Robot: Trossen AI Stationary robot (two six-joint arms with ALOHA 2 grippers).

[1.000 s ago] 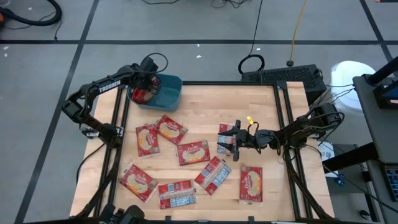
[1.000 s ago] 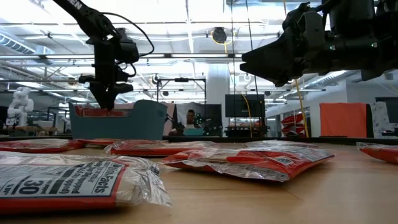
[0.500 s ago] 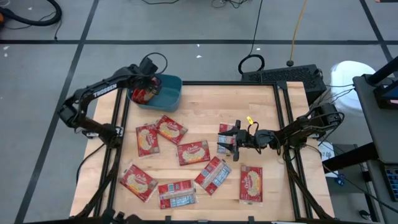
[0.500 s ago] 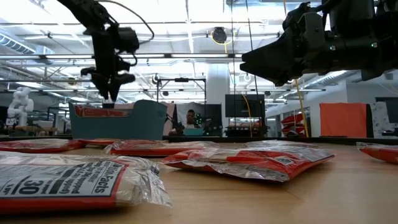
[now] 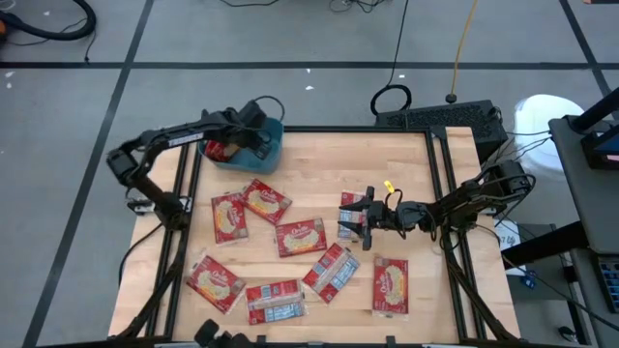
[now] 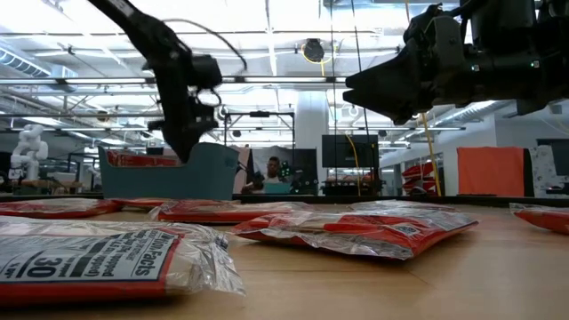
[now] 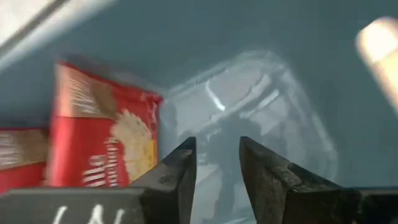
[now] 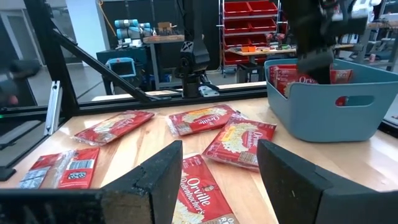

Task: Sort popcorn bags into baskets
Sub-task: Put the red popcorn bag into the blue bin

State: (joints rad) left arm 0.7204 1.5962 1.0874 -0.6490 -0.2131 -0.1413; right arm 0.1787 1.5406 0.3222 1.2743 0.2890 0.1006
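Observation:
The teal basket (image 5: 269, 155) stands at the table's far left corner with red popcorn bags (image 5: 221, 148) leaning in its left end. My left gripper (image 7: 216, 146) hangs open over the basket's bare floor (image 7: 280, 93), just right of those bags (image 7: 99, 143), with nothing between its fingers. Several more popcorn bags (image 5: 301, 237) lie flat on the wooden table. My right gripper (image 5: 363, 220) hovers level and open above the table's middle right. One bag (image 8: 199, 193) lies on the table below the gap in its fingers.
Loose bags spread from the table's left (image 5: 229, 216) along the near edge (image 5: 276, 300) to the near right (image 5: 391, 286). Black frame rails (image 5: 179, 193) run along both sides of the table. Bare wood (image 5: 406, 164) lies at the far right.
My left gripper has risen from the basket's left end, swung toward the table's right edge and dipped again over the basket's right part, tipping as it went. The bags and my right gripper have kept still.

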